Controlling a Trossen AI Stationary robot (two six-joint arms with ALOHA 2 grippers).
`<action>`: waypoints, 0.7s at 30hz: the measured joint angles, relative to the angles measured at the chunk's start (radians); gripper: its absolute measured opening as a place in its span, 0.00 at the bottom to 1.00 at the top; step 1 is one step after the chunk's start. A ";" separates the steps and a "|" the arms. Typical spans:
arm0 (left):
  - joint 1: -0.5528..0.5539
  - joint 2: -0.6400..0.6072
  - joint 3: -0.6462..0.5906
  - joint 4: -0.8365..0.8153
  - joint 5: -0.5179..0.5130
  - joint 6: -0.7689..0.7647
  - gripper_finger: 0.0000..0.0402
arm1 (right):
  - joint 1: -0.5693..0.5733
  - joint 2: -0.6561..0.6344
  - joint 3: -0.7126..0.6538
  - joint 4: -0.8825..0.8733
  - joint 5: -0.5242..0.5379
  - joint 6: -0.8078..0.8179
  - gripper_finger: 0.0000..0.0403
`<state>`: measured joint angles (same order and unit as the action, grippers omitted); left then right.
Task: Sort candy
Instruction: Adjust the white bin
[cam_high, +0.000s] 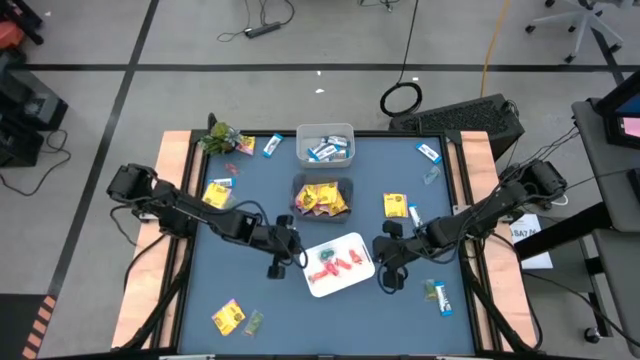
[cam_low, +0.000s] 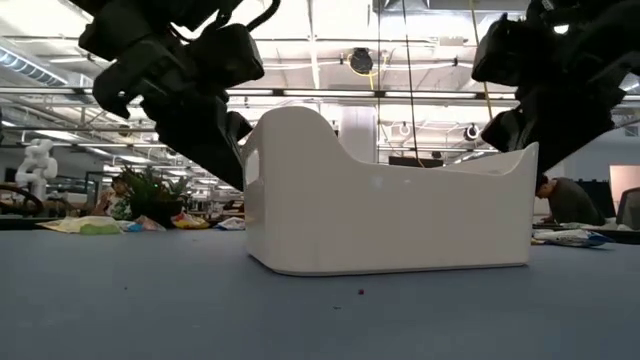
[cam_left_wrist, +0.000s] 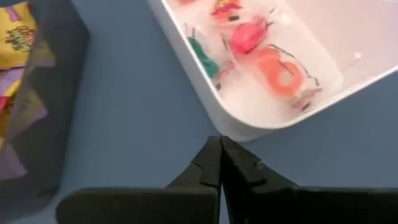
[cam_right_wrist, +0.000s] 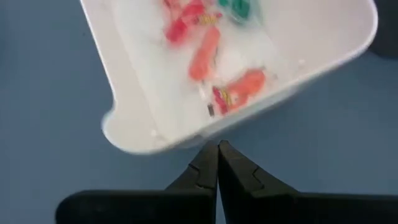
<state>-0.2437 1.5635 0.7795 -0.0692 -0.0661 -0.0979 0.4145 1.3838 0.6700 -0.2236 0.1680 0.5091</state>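
Red candy (cam_left_wrist: 249, 34) in white tray (cam_left_wrist: 186, 56), beyond closed left jaws.

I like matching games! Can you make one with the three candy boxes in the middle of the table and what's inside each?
Things:
1. white tray between the two hands
2. dark bin in the middle
3. clear bin at the far edge
4. left hand

Matches:
A. blue-and-white bars
B. shut and empty, beside the white tray
C. red and pink pieces
D. yellow packets

Pairs: 1-C, 2-D, 3-A, 4-B
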 joint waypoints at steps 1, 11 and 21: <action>0.005 0.000 0.000 0.001 -0.005 -0.001 0.01 | 0.000 0.000 -0.001 -0.003 -0.001 0.001 0.00; 0.011 -0.083 0.000 -0.283 -0.089 -0.060 0.01 | 0.000 0.006 -0.001 0.041 -0.014 0.003 0.00; -0.107 -0.088 -0.105 0.130 0.063 -0.178 0.01 | 0.000 0.006 -0.001 0.065 -0.010 -0.003 0.00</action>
<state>-0.3511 1.4753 0.6744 0.0604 -0.0033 -0.2757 0.4145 1.3895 0.6693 -0.1588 0.1577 0.5063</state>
